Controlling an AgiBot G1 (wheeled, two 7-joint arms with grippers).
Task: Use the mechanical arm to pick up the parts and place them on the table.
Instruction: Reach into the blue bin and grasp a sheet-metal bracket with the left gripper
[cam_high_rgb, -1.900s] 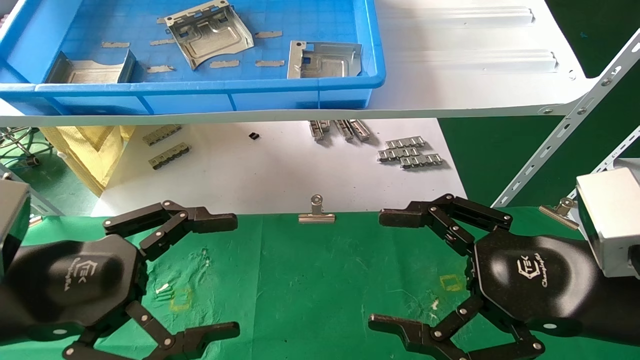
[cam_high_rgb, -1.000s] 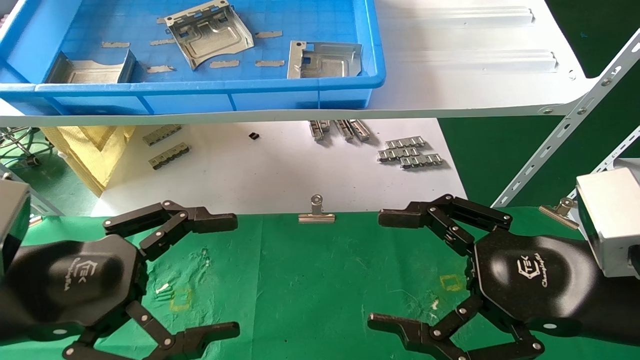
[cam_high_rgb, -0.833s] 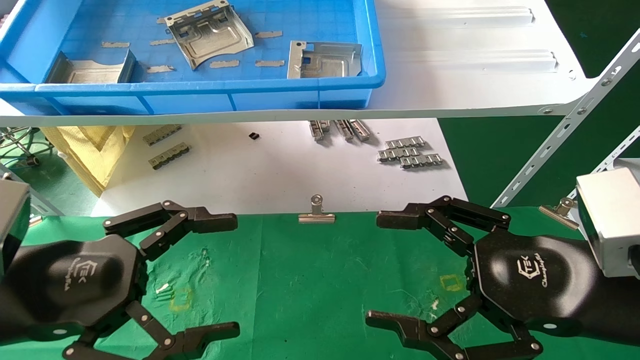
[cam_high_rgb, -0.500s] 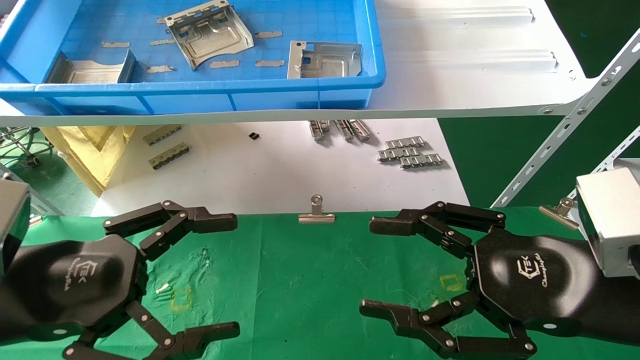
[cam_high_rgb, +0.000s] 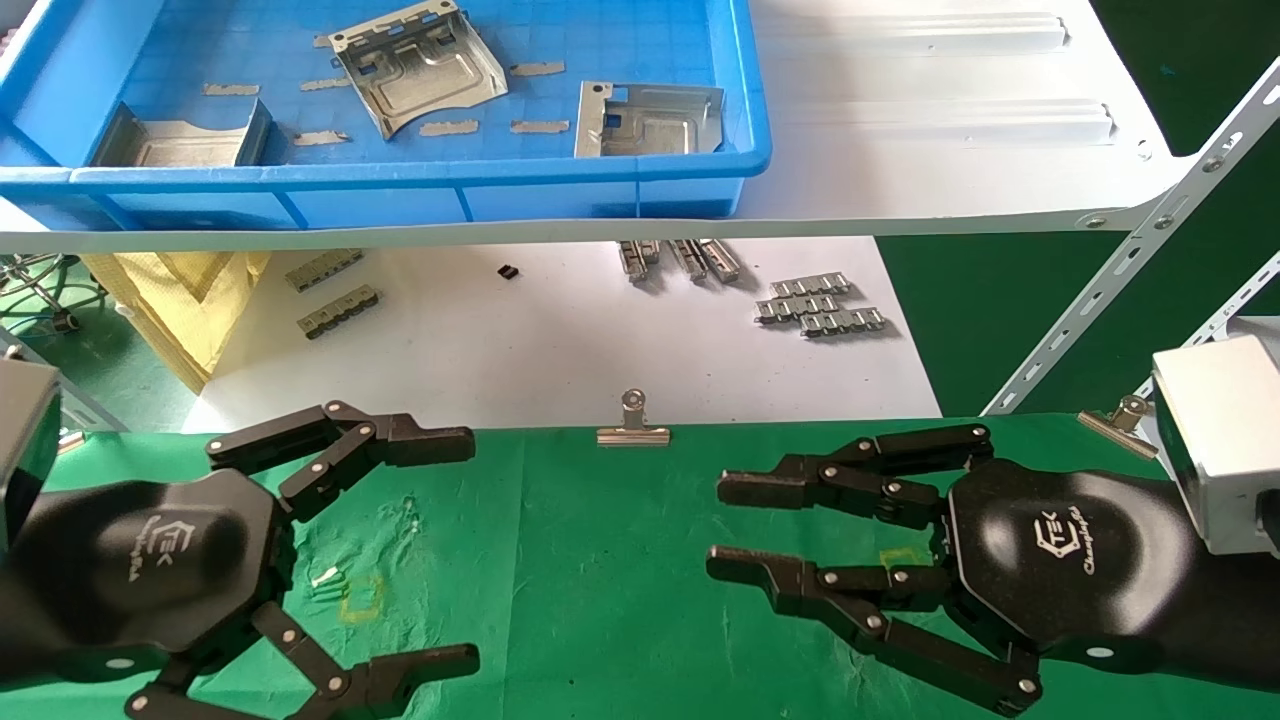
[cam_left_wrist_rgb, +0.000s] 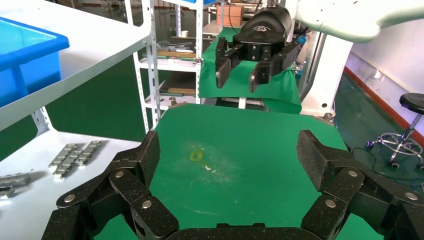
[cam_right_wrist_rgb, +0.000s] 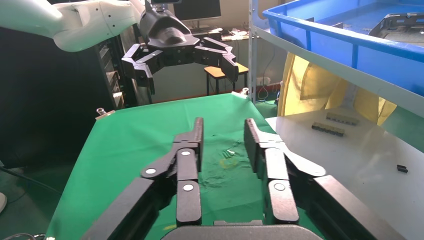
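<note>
Three silvery parts lie in the blue tray (cam_high_rgb: 400, 178) on the shelf: one in the middle (cam_high_rgb: 415, 65), one to the right (cam_high_rgb: 645, 120), one at the left front (cam_high_rgb: 180, 140). My left gripper (cam_high_rgb: 470, 548) hovers wide open and empty over the left of the green table (cam_high_rgb: 600, 560); it also shows in the left wrist view (cam_left_wrist_rgb: 227, 155). My right gripper (cam_high_rgb: 715, 525) hovers over the table's right side, fingers drawn close but still apart, empty; the right wrist view (cam_right_wrist_rgb: 222, 135) shows the gap.
The white shelf (cam_high_rgb: 950, 150) overhangs a lower white board with small ridged strips (cam_high_rgb: 820, 305). A binder clip (cam_high_rgb: 633, 425) sits on the table's far edge. A slanted shelf bracket (cam_high_rgb: 1130, 250) stands at the right, a yellow bag (cam_high_rgb: 190, 300) at the left.
My right gripper's fingers have swung from wide open to a narrow gap. The left gripper and the parts have not moved.
</note>
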